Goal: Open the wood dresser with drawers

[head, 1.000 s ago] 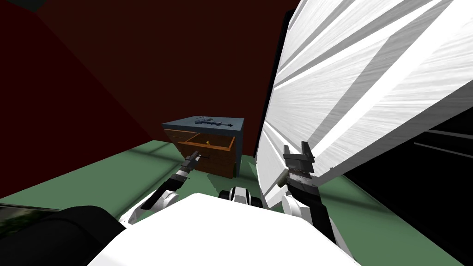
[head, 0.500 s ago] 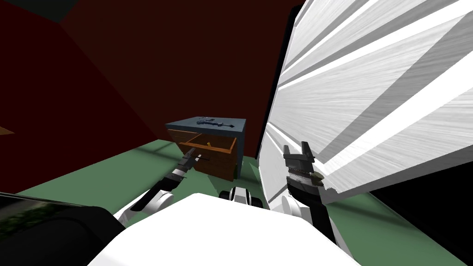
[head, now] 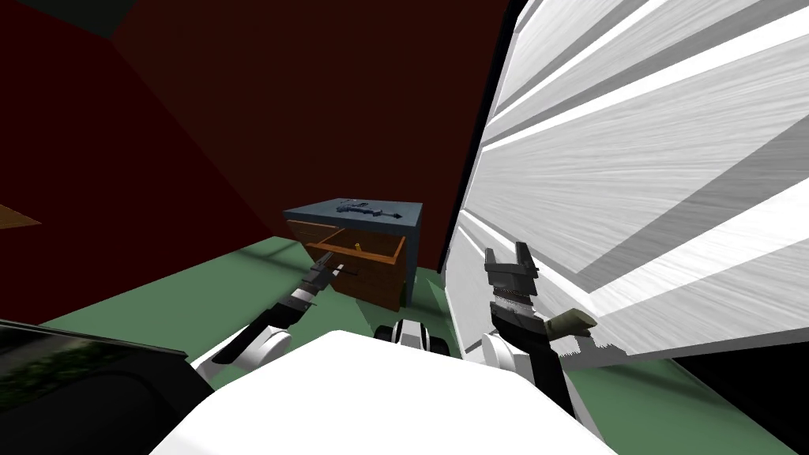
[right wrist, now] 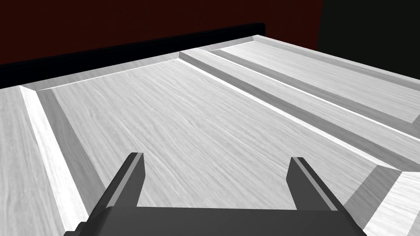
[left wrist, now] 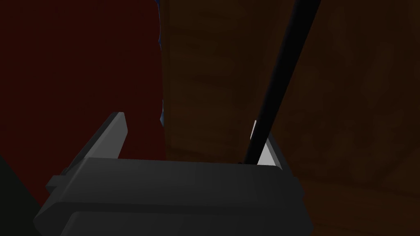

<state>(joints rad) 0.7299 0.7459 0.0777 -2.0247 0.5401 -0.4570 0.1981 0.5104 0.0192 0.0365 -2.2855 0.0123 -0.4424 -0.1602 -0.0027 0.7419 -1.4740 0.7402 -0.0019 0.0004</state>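
The white panelled door (head: 632, 158) is taking up my right side, rising from the green floor (head: 197, 292). The wood dresser (head: 379, 288), brown with a blue-grey top, is standing ahead against the dark red wall (head: 237, 118), its top drawer (head: 359, 253) sitting pulled out. The left end effector (left wrist: 187, 121) is pointing at that drawer's front, fingers spread wide, the dark handle bar (left wrist: 283, 73) running between them, close against one finger. The right end effector (right wrist: 217, 157) is hanging raised beside the door, fingers wide apart too, facing its panels.
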